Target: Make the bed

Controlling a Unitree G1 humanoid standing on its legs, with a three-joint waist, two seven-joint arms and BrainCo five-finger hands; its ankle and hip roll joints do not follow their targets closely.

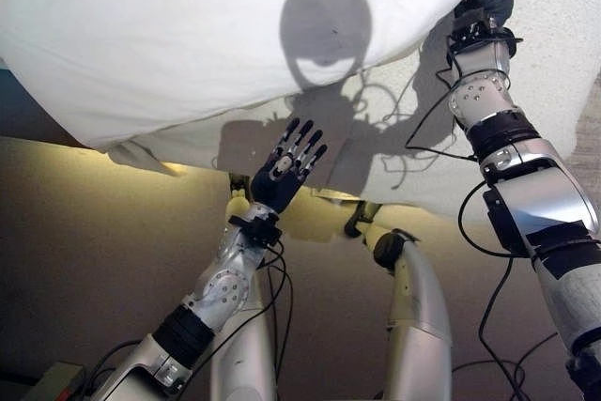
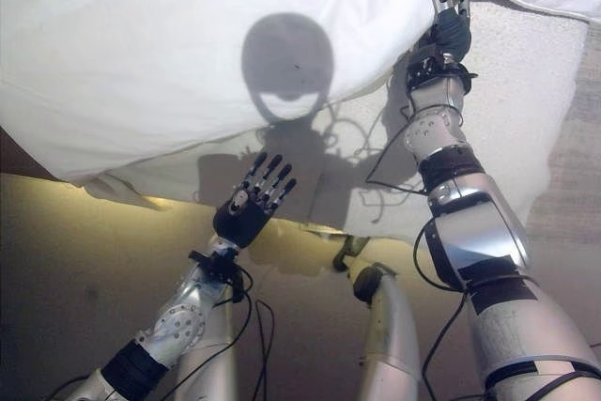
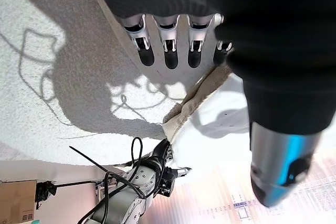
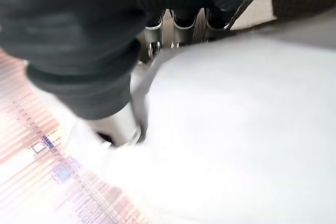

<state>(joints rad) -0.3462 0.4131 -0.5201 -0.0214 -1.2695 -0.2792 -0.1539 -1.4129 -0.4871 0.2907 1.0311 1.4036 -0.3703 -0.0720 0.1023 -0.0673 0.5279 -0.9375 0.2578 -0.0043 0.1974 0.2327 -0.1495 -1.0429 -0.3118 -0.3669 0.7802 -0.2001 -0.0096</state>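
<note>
Textured cream mattress [image 1: 554, 53] below | my right hand [image 2: 449, 18] pinches puffy white duvet [image 1: 188, 35], to drag it flat | left hand [image 1: 286, 168] released, near duvet edge.

A plain beige floor [image 1: 84, 260] runs below the bed's edge, lit by a warm yellowish glow along the underside. A brown cardboard box [image 3: 16, 203] sits at the floor's margin near a pale wall

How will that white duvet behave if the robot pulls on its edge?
Probably floppy: the white duvet drapes and sags over the bed edge. Likely light for its bulk, since it looks puffy. It may bunch where the right hand meets it.
</note>
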